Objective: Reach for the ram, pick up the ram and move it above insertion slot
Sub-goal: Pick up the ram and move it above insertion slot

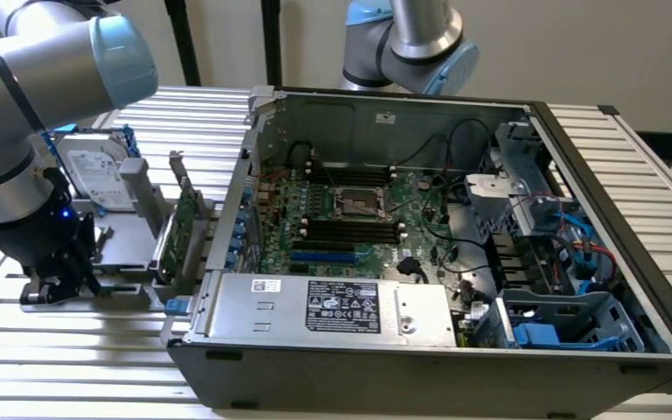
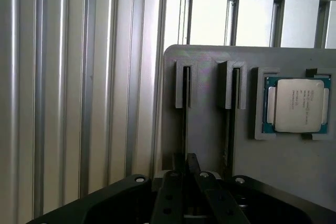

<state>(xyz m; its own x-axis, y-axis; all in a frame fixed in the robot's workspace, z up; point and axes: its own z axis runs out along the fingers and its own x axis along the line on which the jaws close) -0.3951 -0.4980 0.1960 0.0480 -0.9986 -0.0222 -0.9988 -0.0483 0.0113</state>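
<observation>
The ram [image 2: 185,103] stands on edge in the gray holder [image 2: 207,129], showing as a thin dark strip in one of two slotted posts. A second thin strip [image 2: 229,114] sits in the neighbouring post. My gripper [image 2: 186,161] is down over the first strip, its dark fingers [image 2: 177,167] drawn close together on either side of it. In the exterior view my gripper [image 1: 53,284] is low at the holder's [image 1: 126,293] near end, at the exterior view's left. The motherboard's black slots [image 1: 353,229] lie inside the open computer case [image 1: 430,367].
A processor chip [image 2: 296,105] rests in a pocket of the holder beside the posts. A silver hard drive [image 1: 94,171] and a green expansion card [image 1: 186,227] stand between my arm and the case wall. A second arm [image 1: 412,39] rises behind the case. Ribbed aluminium table [image 2: 79,103] all around.
</observation>
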